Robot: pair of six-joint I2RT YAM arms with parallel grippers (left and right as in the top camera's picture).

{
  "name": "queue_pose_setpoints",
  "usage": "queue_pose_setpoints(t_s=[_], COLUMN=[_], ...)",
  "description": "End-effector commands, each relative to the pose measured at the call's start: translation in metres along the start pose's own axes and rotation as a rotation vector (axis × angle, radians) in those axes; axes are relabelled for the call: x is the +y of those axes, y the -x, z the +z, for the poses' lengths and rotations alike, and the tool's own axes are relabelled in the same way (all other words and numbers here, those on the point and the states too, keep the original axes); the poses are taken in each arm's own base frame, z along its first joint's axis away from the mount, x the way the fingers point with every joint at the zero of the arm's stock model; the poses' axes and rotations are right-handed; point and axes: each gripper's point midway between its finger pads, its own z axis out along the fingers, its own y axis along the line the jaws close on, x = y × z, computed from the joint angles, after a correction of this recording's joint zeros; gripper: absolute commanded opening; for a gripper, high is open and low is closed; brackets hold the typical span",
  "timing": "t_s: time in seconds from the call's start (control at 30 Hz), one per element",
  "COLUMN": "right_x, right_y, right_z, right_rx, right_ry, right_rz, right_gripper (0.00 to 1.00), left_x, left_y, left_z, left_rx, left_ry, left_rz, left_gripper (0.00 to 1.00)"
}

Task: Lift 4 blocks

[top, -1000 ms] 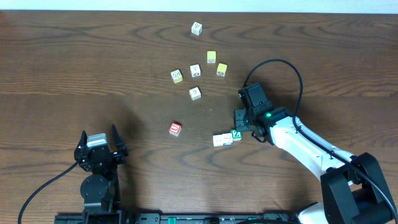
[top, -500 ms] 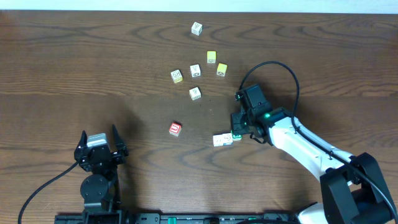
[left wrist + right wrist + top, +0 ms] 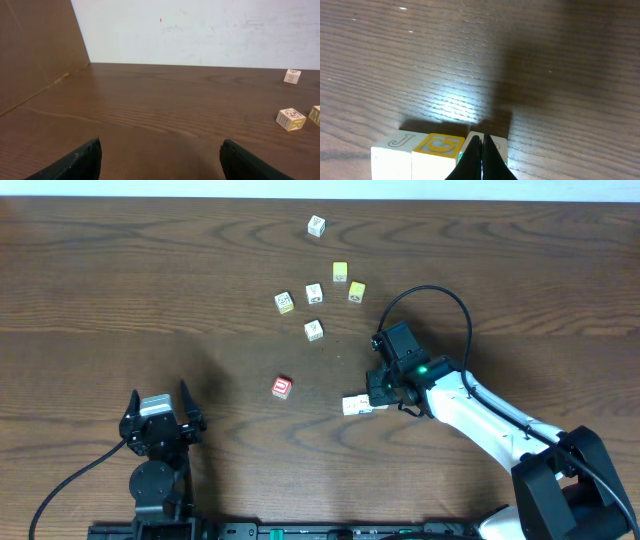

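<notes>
Right hand (image 3: 377,395) was closed, empty, above touching blocks (image 3: 353,406) at its eight o'clock; should spread, then straddle one block's free sides. Left hand (image 3: 160,150) gaped, empty.

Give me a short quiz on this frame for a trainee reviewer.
1. True or false: the left gripper stands open and holds nothing.
2. Pick one. The right gripper is: A) shut, at a row of small wooden letter cubes; B) wide open over bare wood; C) out of every view.
3. Fill in, right wrist view: the white-faced wooden cube at the row's left end shows the letter ___.
Key: 1 true; 2 A; 3 J.
</notes>
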Motion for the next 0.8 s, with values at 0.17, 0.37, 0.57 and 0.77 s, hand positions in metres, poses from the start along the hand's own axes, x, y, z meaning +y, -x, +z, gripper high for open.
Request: queue_pose_setpoints(t_s=[0.17, 0.37, 0.57, 0.77], right_x=[-0.003, -0.004, -0.029, -0.043], right_y=[-0.002, 0.011, 0.015, 0.003], right_z=[0.001, 0.001, -0.001, -0.002], right_rx=[0.001, -0.054, -0.063, -0.005], right_ry=[-0.023, -0.031, -0.096, -0.128], right_rz=[0.013, 0.004, 0.094, 0.124], right_gripper=[0.01, 0.01, 0.01, 0.01], left_x=[0.001, 0.001, 0.001, 0.001], left_y=[-0.018, -0.018, -0.018, -0.018], left_z=[0.001, 0.001, 0.001, 0.001], left_rx=[0.052, 0.052, 0.052, 0.052], left_ry=[0.007, 0.007, 0.007, 0.007], left_rz=[0.025, 0.025, 0.025, 0.025], left_gripper=[0.76, 0.76, 0.76, 0.76])
